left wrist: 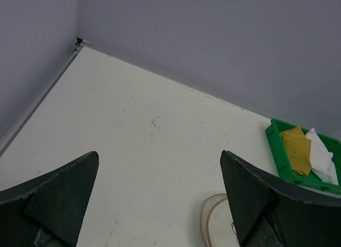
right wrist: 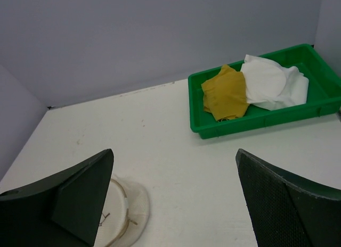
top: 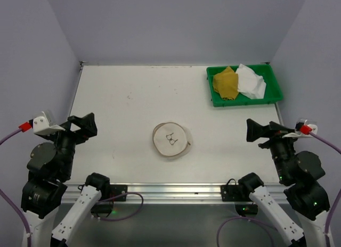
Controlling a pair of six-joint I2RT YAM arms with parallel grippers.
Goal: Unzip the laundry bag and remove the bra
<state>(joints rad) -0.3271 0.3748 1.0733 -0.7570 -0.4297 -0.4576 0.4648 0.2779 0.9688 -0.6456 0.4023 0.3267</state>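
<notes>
The laundry bag (top: 171, 141) is a round cream-white pouch lying flat near the table's front middle, with a small black line drawing facing up. It looks zipped; no bra shows outside it. It also shows in the left wrist view (left wrist: 216, 220) and the right wrist view (right wrist: 128, 210), partly behind the fingers. My left gripper (top: 85, 125) is open and empty at the left edge, well apart from the bag. My right gripper (top: 257, 131) is open and empty at the right edge, also apart from it.
A green rectangular tray (top: 244, 100) stands at the back right, holding a mustard-yellow cloth (top: 225, 83) and a white cloth (top: 250, 81). It also shows in the right wrist view (right wrist: 256, 124). Grey walls enclose the table on three sides.
</notes>
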